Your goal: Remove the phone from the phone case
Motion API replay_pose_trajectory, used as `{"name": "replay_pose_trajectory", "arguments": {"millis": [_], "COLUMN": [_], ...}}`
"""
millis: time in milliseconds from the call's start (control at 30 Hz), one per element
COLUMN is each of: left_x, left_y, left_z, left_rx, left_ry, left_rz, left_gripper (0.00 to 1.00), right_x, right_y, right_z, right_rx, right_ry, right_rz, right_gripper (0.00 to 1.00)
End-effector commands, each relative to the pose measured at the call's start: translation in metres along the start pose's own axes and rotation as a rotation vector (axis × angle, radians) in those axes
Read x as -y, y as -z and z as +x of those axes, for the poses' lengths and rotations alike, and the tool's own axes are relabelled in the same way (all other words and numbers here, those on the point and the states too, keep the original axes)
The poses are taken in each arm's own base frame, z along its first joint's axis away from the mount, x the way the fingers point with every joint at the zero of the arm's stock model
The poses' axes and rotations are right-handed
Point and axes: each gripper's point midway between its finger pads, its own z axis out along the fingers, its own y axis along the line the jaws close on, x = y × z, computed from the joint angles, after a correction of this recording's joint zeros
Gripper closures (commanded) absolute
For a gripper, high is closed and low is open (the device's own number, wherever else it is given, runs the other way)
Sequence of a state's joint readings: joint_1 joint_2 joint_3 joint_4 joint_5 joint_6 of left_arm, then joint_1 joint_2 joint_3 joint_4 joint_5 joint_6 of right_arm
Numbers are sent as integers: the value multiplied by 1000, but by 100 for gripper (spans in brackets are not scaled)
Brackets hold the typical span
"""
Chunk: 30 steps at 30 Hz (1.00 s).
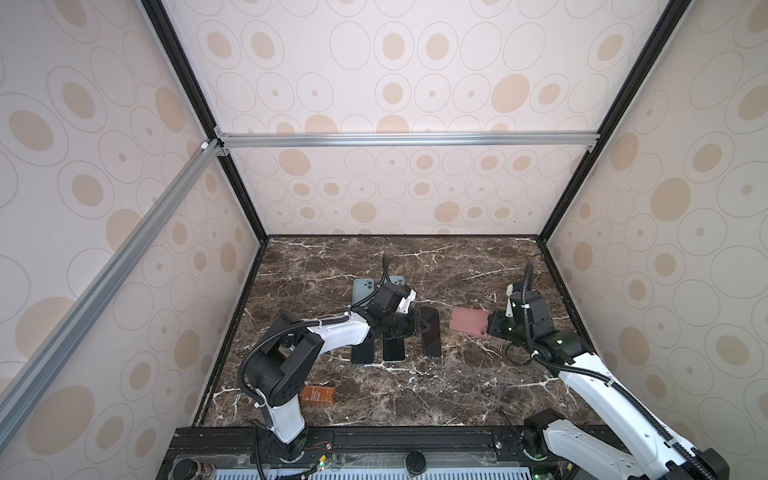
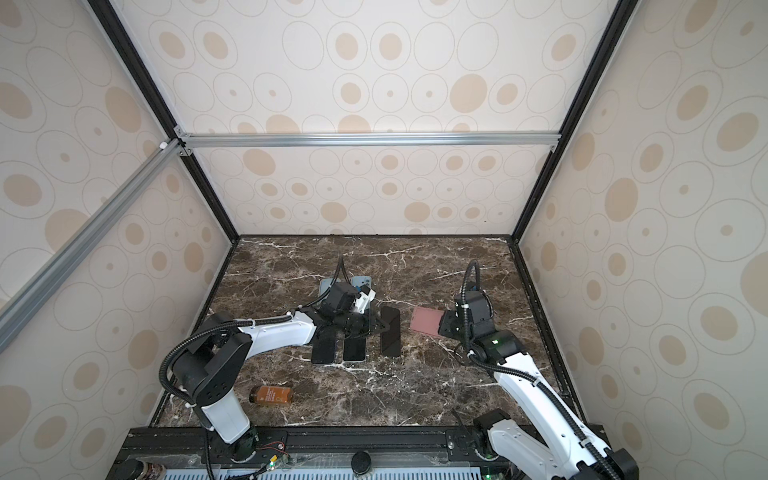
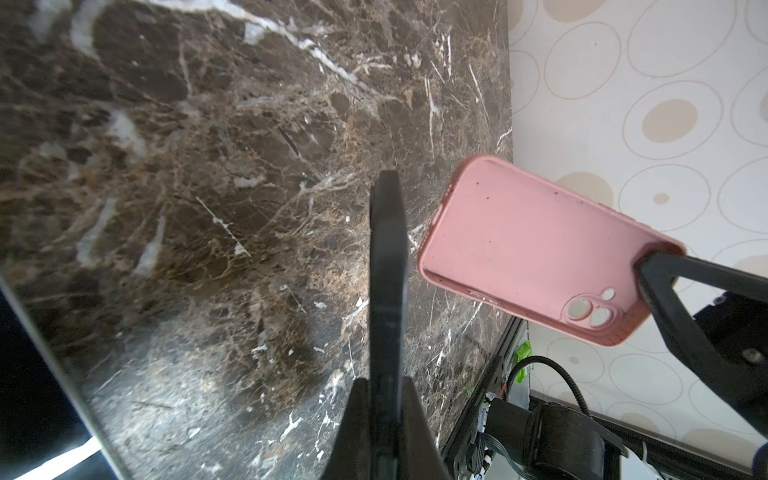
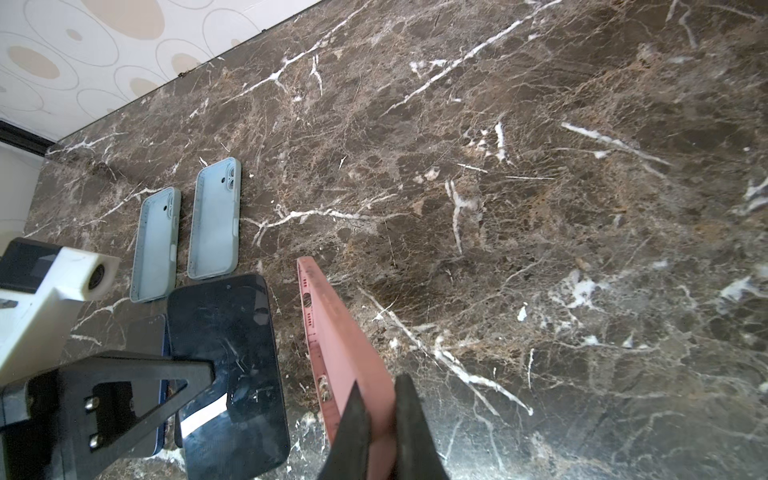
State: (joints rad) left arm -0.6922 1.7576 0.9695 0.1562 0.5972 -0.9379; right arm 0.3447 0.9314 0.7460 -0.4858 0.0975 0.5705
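Pink phone case [image 3: 528, 253], dark-speckled inside

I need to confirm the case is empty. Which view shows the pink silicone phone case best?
The left wrist view: the pink silicone phone case faces the camera, its hollow and camera cutouts plain. The right wrist view shows its edge, clamped in the right gripper. Both top views show it small.

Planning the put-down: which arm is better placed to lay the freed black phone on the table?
Left. The left end effector is shut on the black slab-shaped phone, just beside the dark phones lying flat; the right end effector is shut on the empty pink silicone case.
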Motion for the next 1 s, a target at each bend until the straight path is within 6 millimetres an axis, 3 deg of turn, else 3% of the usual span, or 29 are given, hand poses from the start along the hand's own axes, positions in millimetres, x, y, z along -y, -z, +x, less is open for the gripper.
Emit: {"name": "replay_pose_trajectory", "arguments": {"millis": [0, 133, 533, 967], "left_x": [20, 8, 1, -5], "left_y": [1, -4, -11, -19], "left_z": [-22, -22, -30, -34], "left_rx": [42, 30, 20, 10], "left_ry": [11, 42, 60, 76], "left_rz": [69, 43, 26, 26], "left_gripper": [100, 100, 100, 100], "right_x": [1, -1, -7, -10], "right_y": [-4, -9, -30, -41], "right_z": [4, 4, 16, 15], "right_rx": [-20, -13, -82, -97], "right_ry": [31, 52, 46, 57], "right_rz": [-3, -18, -37, -40], "right_gripper": [100, 100, 100, 100]}}
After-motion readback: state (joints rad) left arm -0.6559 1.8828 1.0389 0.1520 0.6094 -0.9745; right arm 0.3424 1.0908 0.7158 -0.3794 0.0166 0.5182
